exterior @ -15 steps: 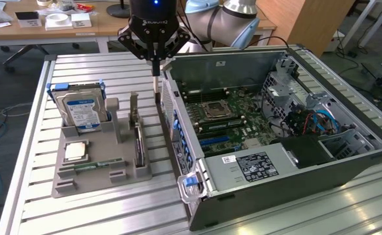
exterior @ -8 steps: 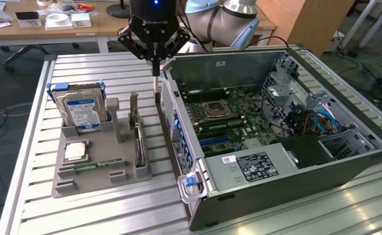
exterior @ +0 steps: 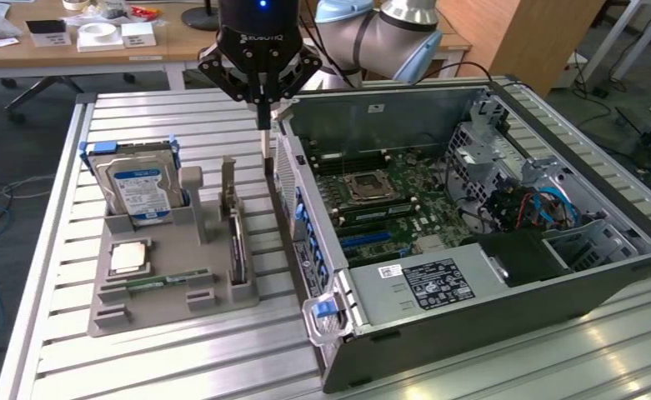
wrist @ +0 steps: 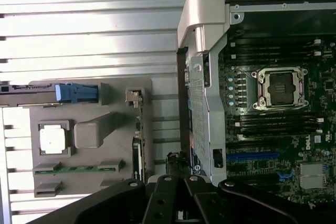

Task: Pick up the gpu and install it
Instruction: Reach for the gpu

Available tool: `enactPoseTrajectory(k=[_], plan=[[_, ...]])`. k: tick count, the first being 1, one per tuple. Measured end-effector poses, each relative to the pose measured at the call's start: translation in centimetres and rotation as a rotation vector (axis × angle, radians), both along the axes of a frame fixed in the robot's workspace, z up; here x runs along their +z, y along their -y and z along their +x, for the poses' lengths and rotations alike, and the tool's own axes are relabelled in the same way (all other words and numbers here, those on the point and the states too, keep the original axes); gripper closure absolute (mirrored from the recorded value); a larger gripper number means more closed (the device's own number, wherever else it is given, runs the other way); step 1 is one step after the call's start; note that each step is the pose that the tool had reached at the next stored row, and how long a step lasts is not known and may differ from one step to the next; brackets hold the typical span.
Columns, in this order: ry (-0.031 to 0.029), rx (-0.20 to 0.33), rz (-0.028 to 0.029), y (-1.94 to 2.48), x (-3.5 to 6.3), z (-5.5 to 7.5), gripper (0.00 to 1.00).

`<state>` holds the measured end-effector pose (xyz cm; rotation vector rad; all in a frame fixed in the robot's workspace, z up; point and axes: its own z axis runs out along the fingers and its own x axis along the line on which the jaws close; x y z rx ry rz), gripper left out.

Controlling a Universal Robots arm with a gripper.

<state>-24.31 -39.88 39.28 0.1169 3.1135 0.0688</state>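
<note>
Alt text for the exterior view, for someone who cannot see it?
A black gripper, shut, hangs over the gap between a grey plastic parts holder and an open grey computer case on a slatted metal table. The thin dark gpu card stands on edge in the holder, near a blue-labelled silver hard drive.

You're in a robotics lab: a ribbed aluminium worktable (exterior: 169, 367) holding an opened grey desktop computer case (exterior: 503, 325), with cluttered wooden desks (exterior: 192, 46) behind.
</note>
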Motion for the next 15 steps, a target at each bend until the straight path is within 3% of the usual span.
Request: enactPoseTrajectory(k=[15], plan=[[0.0001, 0.0, 0.0, 0.0, 0.0, -0.42, 0.89]])
